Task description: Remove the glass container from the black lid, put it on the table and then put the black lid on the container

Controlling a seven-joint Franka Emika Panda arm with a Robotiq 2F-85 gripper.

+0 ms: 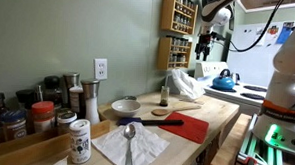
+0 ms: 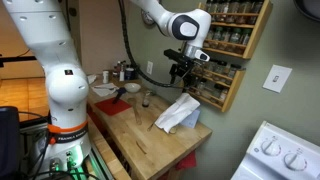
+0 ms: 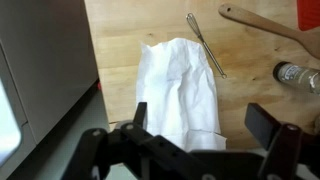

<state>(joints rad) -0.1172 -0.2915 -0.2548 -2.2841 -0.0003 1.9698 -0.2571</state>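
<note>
1. Glass container (image 1: 164,93) stands upright on the table (image 1: 214,111) in an exterior view, beside the wooden spatula (image 1: 171,114). The gripper (image 1: 205,45) hangs high, well apart. The black lid is too small to tell; if it clings beneath, it may lift too.
2. In an exterior view the gripper (image 2: 182,68) hovers over the white cloth (image 2: 180,112), not the container (image 2: 146,99). Dropping straight down would snag fabric.
3. Wrist view: the jaws gape wide and empty. The container (image 3: 298,75) sits at the right edge, so a careless approach may topple it.

A home kitchen: a spice rack (image 1: 180,29) hangs on the wall, a blue kettle (image 1: 224,81) sits on the white stove (image 2: 285,155), and spice jars (image 1: 43,116) line the wooden desk (image 1: 221,116).
</note>
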